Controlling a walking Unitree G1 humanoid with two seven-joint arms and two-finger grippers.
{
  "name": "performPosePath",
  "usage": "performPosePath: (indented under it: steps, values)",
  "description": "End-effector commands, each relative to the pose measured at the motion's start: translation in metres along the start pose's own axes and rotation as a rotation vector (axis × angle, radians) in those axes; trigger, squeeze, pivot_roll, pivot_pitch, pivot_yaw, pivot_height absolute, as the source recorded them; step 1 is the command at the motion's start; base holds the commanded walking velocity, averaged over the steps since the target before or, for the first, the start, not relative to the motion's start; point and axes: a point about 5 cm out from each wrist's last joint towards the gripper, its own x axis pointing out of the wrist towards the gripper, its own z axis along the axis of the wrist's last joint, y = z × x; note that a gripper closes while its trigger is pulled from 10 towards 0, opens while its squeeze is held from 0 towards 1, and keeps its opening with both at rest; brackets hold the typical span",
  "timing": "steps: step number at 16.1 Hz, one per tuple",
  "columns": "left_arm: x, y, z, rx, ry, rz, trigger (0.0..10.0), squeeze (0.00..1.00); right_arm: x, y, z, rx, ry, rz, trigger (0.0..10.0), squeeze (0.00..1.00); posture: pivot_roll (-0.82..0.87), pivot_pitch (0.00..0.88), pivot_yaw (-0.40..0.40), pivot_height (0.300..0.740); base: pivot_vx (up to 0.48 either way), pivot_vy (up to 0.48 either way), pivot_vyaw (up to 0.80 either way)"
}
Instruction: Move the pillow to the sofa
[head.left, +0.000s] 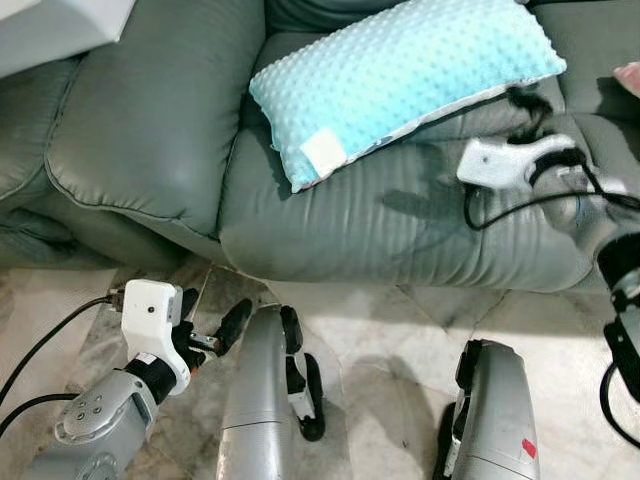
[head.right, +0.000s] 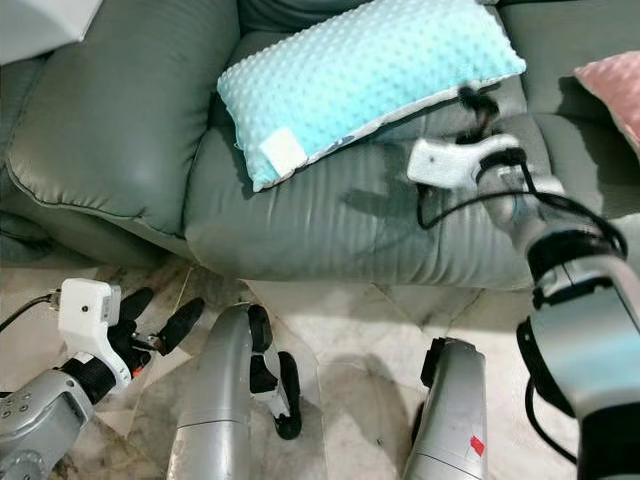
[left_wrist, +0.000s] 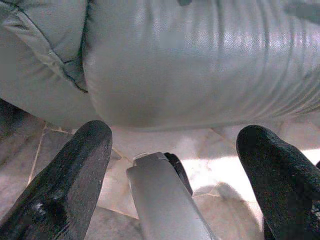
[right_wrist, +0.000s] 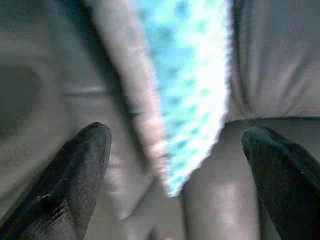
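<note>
Right tool (head.left: 530, 100) spread, seemingly just off pillow (head.left: 400, 75), on sofa (head.left: 400, 220)

— Where is the pillow (head.left: 400, 80)?
— On the grey-green sofa (head.left: 400, 220) seat, lying flat and slantwise, its far end against the backrest.
— Looks?
— Turquoise, dimpled fabric, white tag at its near corner.

We see even daylight glinting off the grey-green leather sofa (head.left: 380, 225), soft shadows on the marble floor below it, and heavy blur in the right wrist view.
</note>
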Motion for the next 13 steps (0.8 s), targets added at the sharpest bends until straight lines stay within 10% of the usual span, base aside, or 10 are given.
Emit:
performPosePath:
  steps: [1, 13]
  values:
    - [-0.008, 0.008, -0.002, 0.006, 0.015, 0.056, 10.0, 0.0, 0.002, -0.003, 0.005, -0.034, -0.023, -0.027, 10.0, 0.0, 0.17, 0.379, 0.209, 0.548, 0.0, 0.0, 0.0]
    - [-0.075, 0.016, 0.005, 0.064, 0.068, 0.17, 10.0, 0.0, 0.01, -0.022, 0.019, -0.019, -0.076, -0.135, 10.0, 0.0, 0.19, 0.394, 0.224, 0.548, 0.0, 0.0, 0.0]
